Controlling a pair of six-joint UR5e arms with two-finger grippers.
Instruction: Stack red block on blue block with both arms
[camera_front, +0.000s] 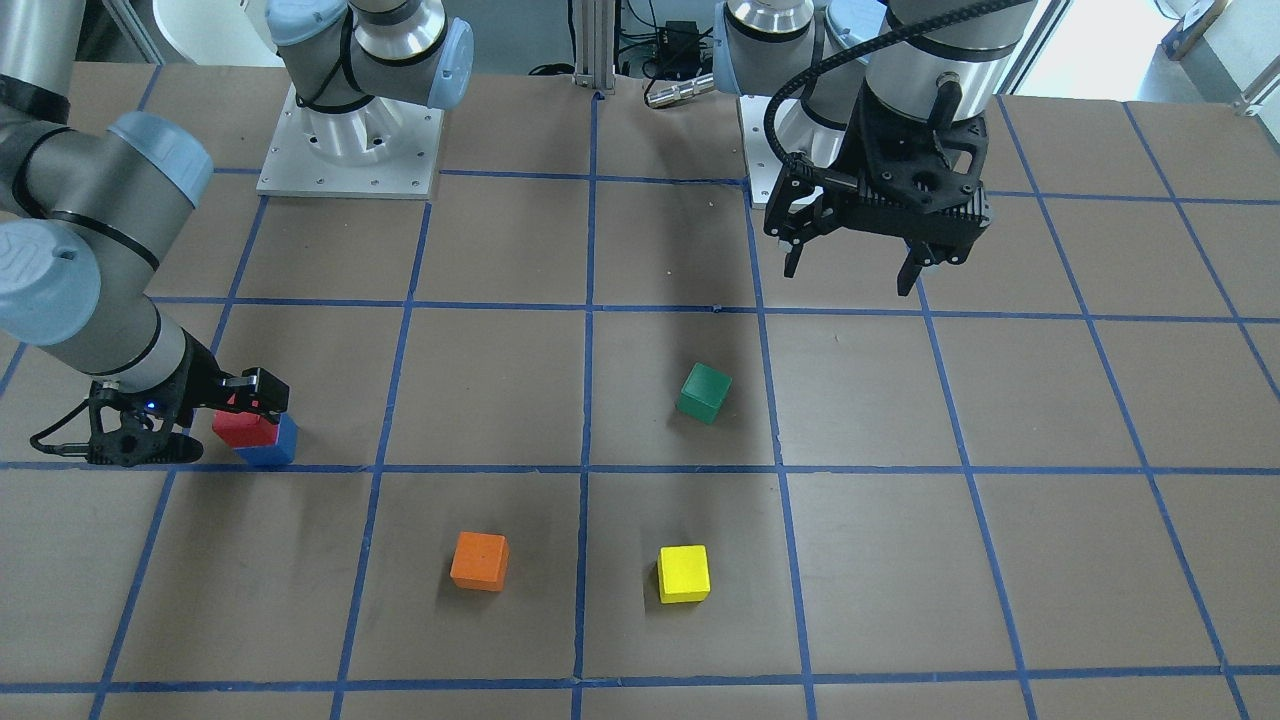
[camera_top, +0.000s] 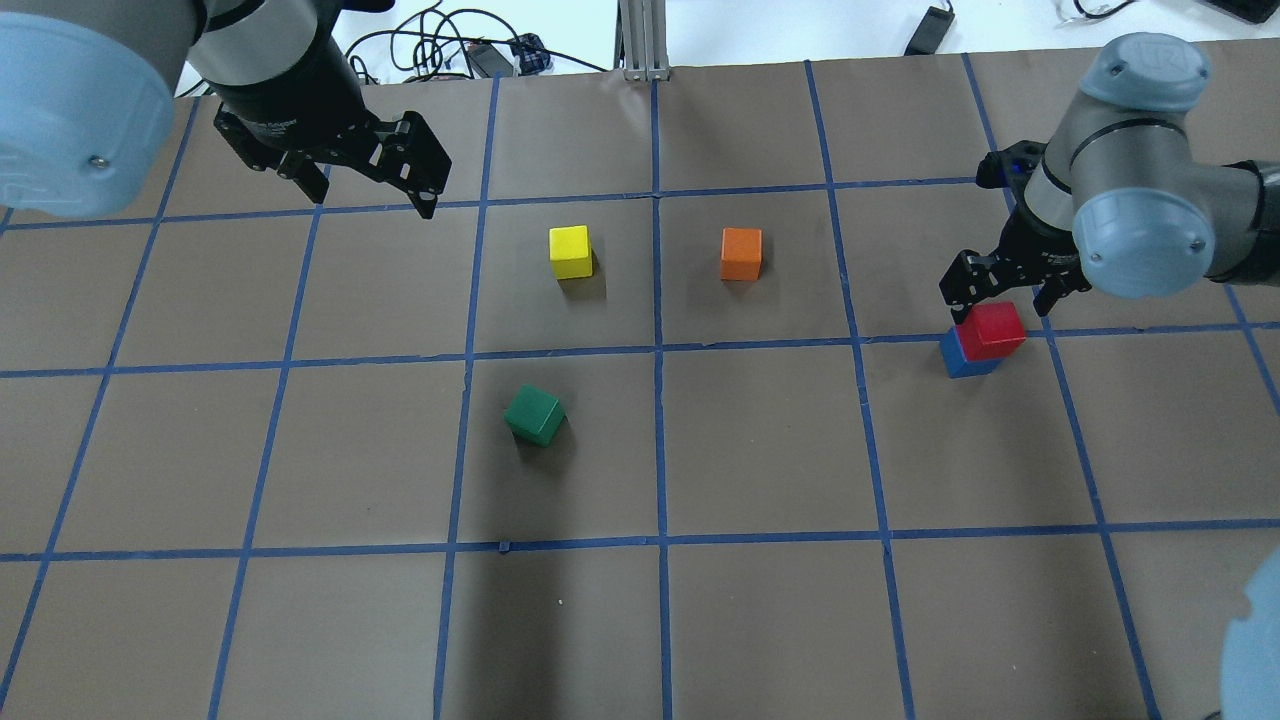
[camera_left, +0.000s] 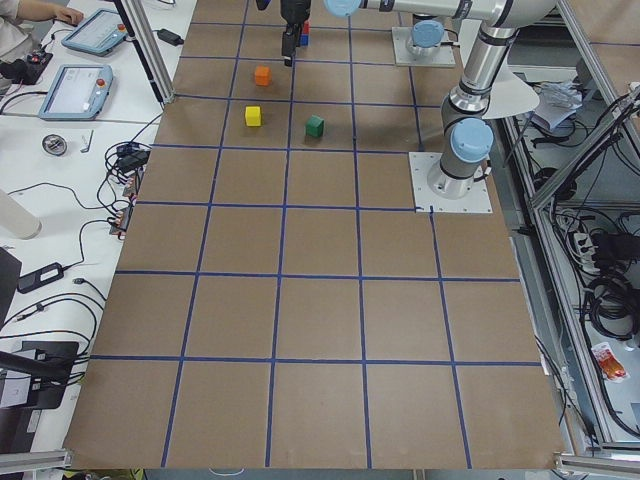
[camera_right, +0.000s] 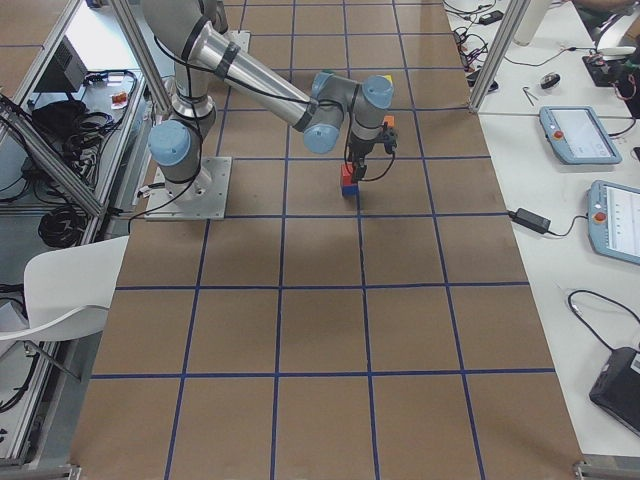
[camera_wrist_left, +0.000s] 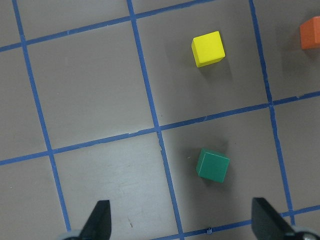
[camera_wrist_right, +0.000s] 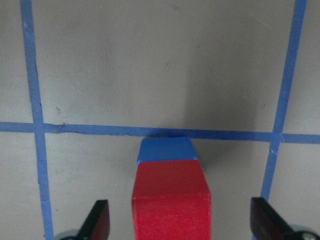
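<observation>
The red block (camera_front: 238, 428) sits on top of the blue block (camera_front: 272, 447), slightly offset, near the table's right side (camera_top: 992, 328). My right gripper (camera_top: 1004, 298) is open just above the stack, its fingers (camera_wrist_right: 98, 222) spread wide on either side of the red block (camera_wrist_right: 171, 200) without touching it. The blue block (camera_wrist_right: 166, 149) shows under the red one. My left gripper (camera_top: 366, 192) is open and empty, raised above the far left of the table, well away from the stack.
A green cube (camera_top: 535, 414) lies left of the table's middle, a yellow cube (camera_top: 570, 251) and an orange cube (camera_top: 741, 253) farther out. Blue tape lines grid the brown table. The arm bases (camera_front: 350, 140) stand at the near edge.
</observation>
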